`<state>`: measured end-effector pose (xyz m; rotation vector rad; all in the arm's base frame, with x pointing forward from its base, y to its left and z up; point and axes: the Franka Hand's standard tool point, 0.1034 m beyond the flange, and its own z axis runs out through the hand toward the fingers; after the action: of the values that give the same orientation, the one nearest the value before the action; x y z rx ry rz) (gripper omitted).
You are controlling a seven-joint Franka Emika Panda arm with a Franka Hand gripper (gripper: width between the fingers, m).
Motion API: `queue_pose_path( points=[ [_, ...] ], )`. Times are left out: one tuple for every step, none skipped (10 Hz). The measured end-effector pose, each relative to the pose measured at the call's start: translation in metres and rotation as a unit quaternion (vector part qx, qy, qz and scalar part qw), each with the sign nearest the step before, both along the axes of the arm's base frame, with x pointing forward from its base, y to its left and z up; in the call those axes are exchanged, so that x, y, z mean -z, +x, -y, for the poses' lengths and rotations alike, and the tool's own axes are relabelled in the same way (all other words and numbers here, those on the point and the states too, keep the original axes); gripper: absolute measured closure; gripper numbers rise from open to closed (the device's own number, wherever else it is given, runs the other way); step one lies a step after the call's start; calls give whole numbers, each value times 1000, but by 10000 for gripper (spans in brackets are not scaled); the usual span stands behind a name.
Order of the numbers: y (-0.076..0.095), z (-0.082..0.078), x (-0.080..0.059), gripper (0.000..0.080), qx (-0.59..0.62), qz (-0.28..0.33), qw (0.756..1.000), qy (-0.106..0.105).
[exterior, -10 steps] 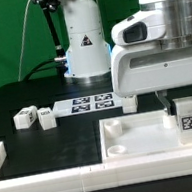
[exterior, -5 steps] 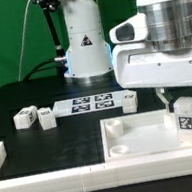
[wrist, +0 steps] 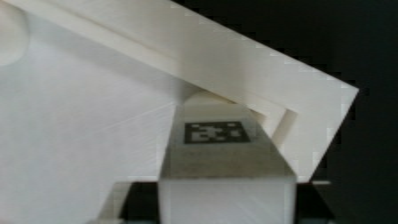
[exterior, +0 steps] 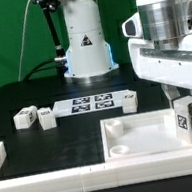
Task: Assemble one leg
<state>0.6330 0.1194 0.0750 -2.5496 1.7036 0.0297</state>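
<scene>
While clenched on the leg (exterior: 186, 118), claw (exterior: 182, 103) above panel (exterior: 141, 137).

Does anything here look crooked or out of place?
Slightly. The leg in the pincer stands at the panel's corner with its tag turned at an angle, not square to the panel's edges. Three other legs lie loose beside the marker board. Nothing looks broken.

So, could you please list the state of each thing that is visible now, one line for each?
gripper: shut on the leg, over the panel.
leg: upright, held, tag facing the camera.
panel: lying flat, near corner socket empty.
three loose legs: lying on the table, untouched.
marker board: flat on the table.
</scene>
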Motion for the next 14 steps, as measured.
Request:
queue_pose_path(
  points=[
    [0, -1, 0, 509, -3, 0, 1000, 1],
    [0, -1, 0, 329, -25, 1, 1000, 0],
    [-1, -1, 1, 213, -30, 1, 1000, 0],
    [-2, -2, 1, 213, -80, 0, 997, -2],
    [-1, -3, 1, 163, -135, 4, 991, -8],
    [-1, -2, 2, 153, -190, 8, 982, -9],
    [-1, -2, 2, 153, -229, 11, 973, -10],
    [0, -1, 2, 153, -283, 15, 959, -11],
    [0, -1, 2, 151, -326, 18, 945, -13],
    [-1, -2, 2, 151, -360, 19, 932, -16],
    [-1, -3, 2, 151, -395, 21, 918, -18],
    [-1, -4, 2, 151, -436, 24, 899, -19],
    [-1, -4, 2, 151, -460, 24, 887, -23],
    [-1, 0, 3, 151, -518, 27, 854, -24]
  ],
)
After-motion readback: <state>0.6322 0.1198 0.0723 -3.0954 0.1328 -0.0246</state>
